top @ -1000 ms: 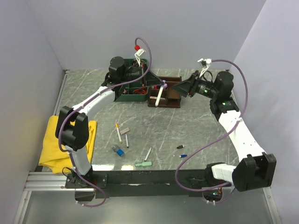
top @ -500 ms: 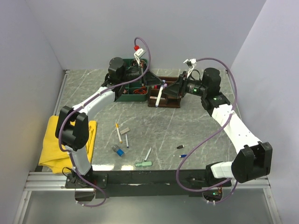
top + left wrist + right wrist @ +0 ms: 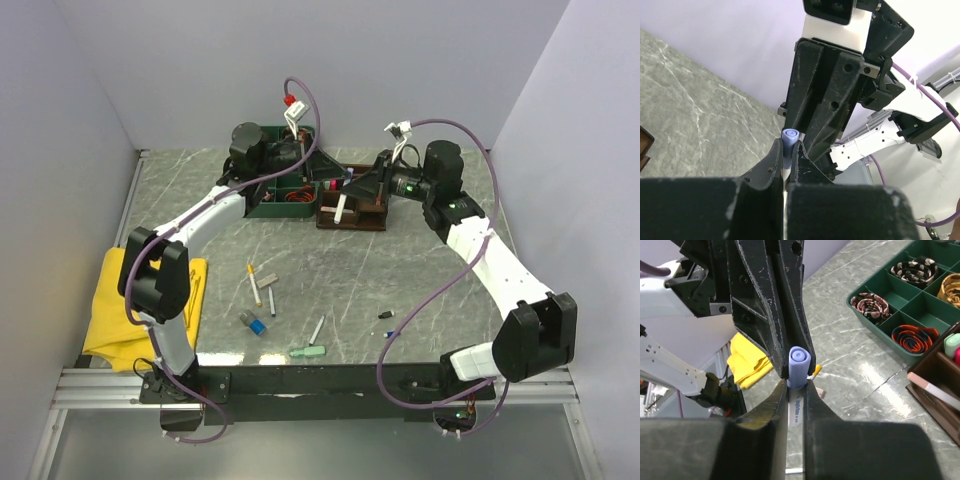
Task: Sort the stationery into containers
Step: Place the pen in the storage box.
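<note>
A white marker with a purple cap [image 3: 342, 205] stands upright over the dark brown organiser [image 3: 368, 219]. My left gripper [image 3: 337, 181] comes from the left and my right gripper [image 3: 356, 185] from the right; both are shut on this marker. In the left wrist view the cap [image 3: 790, 136] sits between my left gripper's tips [image 3: 788, 149]. In the right wrist view the cap [image 3: 800, 361] sticks up past my right gripper [image 3: 797, 386]. Loose on the table lie a yellow-tipped pen [image 3: 254, 284], a grey marker [image 3: 270, 297], a blue cap [image 3: 257, 326], a mint highlighter [image 3: 308, 351] and a white pen [image 3: 317, 329].
A green tray [image 3: 262, 209] of coiled bands stands left of the organiser, touching it; it also shows in the right wrist view [image 3: 875, 322]. A yellow cloth [image 3: 112, 312] lies at the near left. Two tiny bits [image 3: 386, 315] lie near the right front.
My right gripper has swung left from beside the organiser to the marker and now grips it opposite the left gripper. The left arm has barely moved.
</note>
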Motion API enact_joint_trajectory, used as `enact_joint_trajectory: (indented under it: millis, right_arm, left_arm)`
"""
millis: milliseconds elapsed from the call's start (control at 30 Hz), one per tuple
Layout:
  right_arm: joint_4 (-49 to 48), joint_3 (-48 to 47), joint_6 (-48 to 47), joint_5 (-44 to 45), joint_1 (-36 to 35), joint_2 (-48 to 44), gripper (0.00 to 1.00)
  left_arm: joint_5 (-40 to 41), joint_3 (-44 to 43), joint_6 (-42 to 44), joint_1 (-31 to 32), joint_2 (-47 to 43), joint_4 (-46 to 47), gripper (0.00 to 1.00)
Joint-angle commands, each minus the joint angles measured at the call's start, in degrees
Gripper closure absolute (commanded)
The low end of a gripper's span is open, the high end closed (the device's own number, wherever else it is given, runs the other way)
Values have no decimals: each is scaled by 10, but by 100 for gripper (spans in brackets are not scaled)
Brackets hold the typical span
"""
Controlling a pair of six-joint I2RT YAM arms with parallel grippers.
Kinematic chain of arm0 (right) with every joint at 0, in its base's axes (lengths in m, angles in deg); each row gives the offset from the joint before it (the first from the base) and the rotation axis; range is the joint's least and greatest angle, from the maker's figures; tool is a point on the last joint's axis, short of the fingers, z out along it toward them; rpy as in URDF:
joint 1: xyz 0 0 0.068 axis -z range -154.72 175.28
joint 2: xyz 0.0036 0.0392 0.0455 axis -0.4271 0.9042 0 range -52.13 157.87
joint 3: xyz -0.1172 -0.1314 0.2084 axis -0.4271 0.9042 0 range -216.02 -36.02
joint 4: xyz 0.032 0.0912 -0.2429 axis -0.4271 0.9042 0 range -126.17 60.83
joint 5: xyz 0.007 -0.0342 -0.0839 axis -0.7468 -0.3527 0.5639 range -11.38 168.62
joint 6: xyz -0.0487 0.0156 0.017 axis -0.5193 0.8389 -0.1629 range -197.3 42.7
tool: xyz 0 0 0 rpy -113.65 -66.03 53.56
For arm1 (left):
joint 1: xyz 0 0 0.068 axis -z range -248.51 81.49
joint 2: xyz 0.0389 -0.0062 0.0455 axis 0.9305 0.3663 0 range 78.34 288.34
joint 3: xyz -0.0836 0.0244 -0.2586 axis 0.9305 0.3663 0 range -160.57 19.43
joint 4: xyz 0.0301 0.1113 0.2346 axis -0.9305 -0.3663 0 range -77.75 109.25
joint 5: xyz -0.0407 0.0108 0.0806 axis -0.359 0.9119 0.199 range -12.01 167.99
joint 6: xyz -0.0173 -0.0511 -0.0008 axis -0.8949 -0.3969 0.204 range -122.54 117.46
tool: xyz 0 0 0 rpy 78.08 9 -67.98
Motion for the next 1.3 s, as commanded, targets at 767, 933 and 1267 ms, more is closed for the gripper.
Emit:
enact_joint_trajectory:
  millis: [767,933,1267]
  right_arm:
    - [111,-96,-650,202,-75,179,100]
    - [98,-114,-696,211,-81,223,100]
    - [83,-138,-738,239,-83,280,100]
  left_arm:
    - [61,65,237,-209,-159,-254,42]
    - [65,73,240,-209,-161,-257,42]
    - [66,62,257,-221,-146,-277,42]
